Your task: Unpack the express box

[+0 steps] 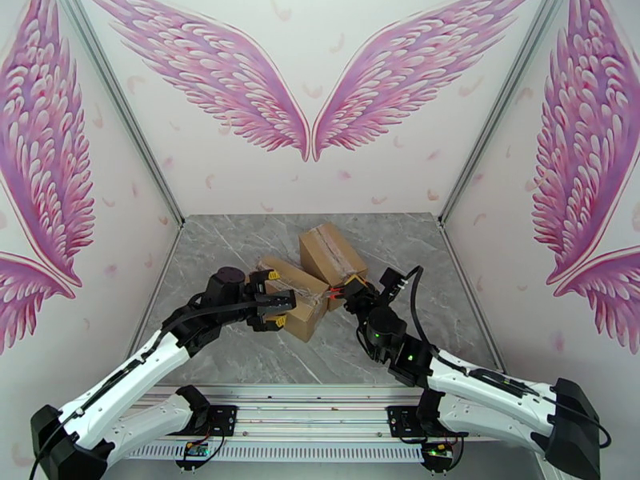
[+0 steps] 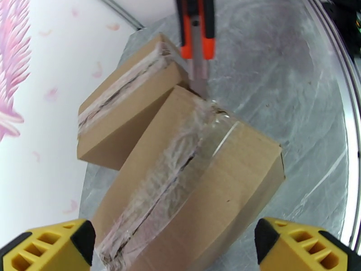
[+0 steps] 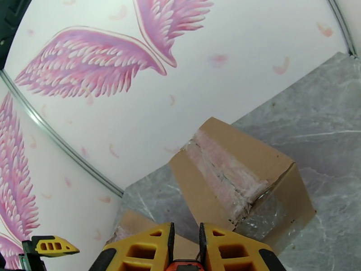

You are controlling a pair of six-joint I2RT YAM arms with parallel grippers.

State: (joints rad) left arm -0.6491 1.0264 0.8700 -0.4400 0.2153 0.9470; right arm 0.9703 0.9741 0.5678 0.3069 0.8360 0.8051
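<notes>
Two taped cardboard express boxes lie on the grey marble table (image 1: 416, 258). The near box (image 1: 298, 296) (image 2: 189, 186) has a seam of torn clear tape along its top. My left gripper (image 1: 282, 299) (image 2: 175, 233) is open, its yellow fingers (image 2: 49, 247) standing on either side of that box's near end. My right gripper (image 1: 347, 291) (image 3: 186, 242) is shut on an orange utility knife (image 2: 196, 28). The knife's blade (image 2: 198, 80) meets the far end of the near box's tape seam. The far box (image 1: 330, 254) (image 2: 122, 109) (image 3: 239, 177) lies just behind.
White walls painted with pink wings close the table in on three sides. A metal rail (image 1: 320, 398) runs along the near edge by the arm bases. Bare marble lies to the right of the boxes and in front of them.
</notes>
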